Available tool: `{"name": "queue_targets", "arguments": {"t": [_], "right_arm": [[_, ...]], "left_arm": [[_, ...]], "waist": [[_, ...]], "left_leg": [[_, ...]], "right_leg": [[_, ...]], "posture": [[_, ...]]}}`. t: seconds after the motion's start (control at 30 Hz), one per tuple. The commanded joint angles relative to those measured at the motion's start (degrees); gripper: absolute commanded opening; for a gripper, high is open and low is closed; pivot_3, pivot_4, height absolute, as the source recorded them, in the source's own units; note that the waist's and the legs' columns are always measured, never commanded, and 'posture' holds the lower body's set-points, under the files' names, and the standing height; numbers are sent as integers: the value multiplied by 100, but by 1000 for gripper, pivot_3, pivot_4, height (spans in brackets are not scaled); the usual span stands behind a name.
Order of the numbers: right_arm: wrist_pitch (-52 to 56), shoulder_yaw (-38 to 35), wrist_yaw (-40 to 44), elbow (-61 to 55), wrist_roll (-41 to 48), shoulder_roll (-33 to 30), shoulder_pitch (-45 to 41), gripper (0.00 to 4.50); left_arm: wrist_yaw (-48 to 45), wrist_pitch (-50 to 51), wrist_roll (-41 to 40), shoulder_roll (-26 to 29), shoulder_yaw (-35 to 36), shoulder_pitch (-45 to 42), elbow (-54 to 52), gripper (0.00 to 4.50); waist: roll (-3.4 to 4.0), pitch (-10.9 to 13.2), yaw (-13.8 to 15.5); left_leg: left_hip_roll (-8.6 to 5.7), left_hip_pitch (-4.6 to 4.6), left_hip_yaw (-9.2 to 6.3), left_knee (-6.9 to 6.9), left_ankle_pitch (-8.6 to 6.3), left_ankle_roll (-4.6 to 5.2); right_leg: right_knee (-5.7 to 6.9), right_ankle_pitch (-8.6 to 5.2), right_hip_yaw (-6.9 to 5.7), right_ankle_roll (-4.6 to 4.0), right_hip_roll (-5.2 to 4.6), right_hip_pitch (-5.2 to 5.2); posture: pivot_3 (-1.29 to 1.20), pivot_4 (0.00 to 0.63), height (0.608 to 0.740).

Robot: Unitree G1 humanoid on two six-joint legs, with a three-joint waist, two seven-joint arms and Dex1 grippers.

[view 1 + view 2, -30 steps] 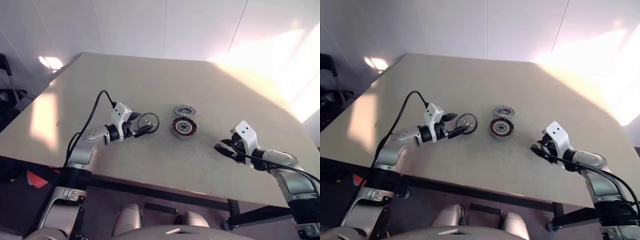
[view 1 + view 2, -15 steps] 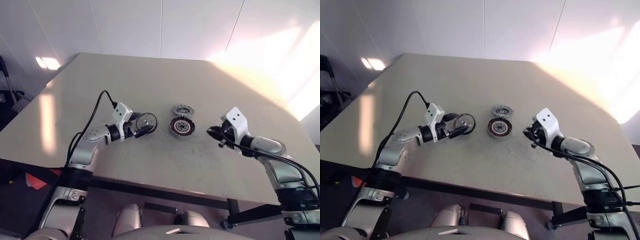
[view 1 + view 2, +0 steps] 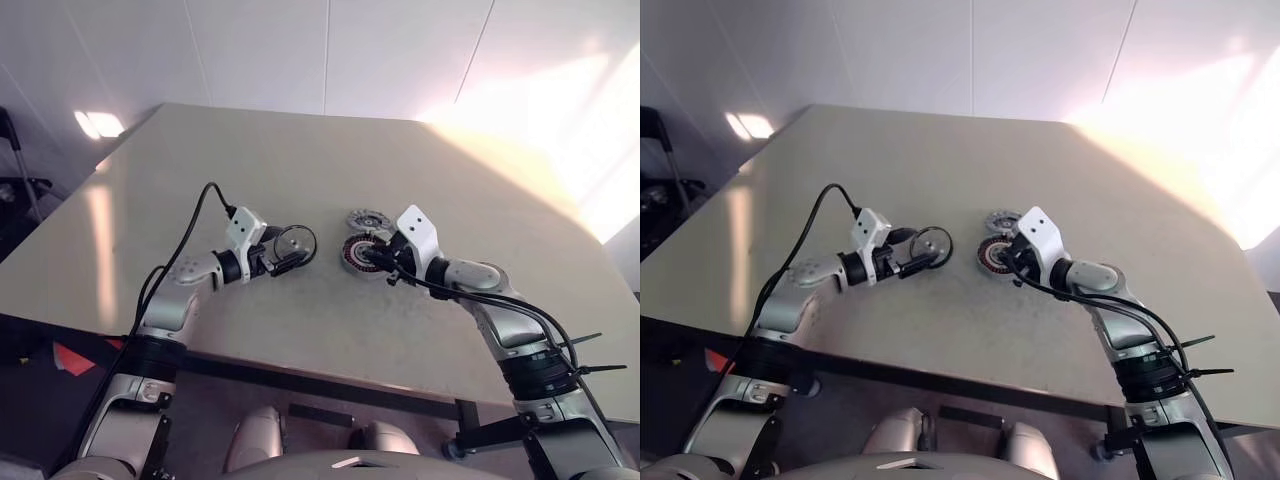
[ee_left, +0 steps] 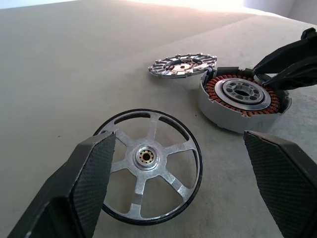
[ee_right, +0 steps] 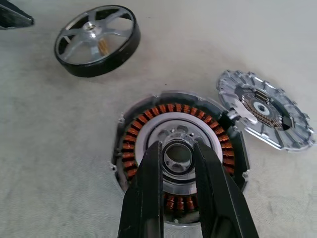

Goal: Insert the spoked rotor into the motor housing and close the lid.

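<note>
The spoked rotor [image 4: 148, 166] lies flat on the counter [image 3: 300, 170] between the widely spread fingers of the left gripper [image 3: 293, 253], its hub facing up — the fingers stand to either side of the rim, and whether they touch it cannot be told. It is a thin dark ring with silvery spokes running to a small bright hub. Well apart to its right sits the motor housing [image 5: 178, 158], open side up, a grey shell around a ring of copper-red windings and a silvery centre. The right gripper [image 5: 177, 166] hangs just above that centre, its two black fingers drawn narrow with a small gap, holding nothing — it stands directly over the opening. The lid [image 5: 267, 116], a ribbed grey disc with a dark middle, lies just beside the housing on its far side, tilted slightly against the rim.
</note>
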Motion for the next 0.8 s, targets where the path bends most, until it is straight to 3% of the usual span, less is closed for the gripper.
{"name": "queue_targets", "arguments": {"t": [0.03,0.63,0.8], "right_arm": [[-202,-19,-69,148,-92,63,-278,558],[-394,185,-183,933,-389,341,-531,558],[-506,147,-128,727,-381,305,-471,2257]], "left_arm": [[45,-101,-23,42,88,40,-205,4375],[180,-197,40,103,92,129,-245,4375],[191,-235,74,107,78,115,-187,4375]], "waist": [[0,0,-5],[0,0,-6],[0,0,-6]], "left_leg": [[0,0,0,-1,0,0],[0,1,0,-1,0,0],[0,2,0,-1,0,-1]], "right_leg": [[0,0,0,0,0,-1],[1,0,0,0,0,0],[1,0,0,0,0,1]], "posture": [[0,0,740],[0,0,740],[0,0,740]]}}
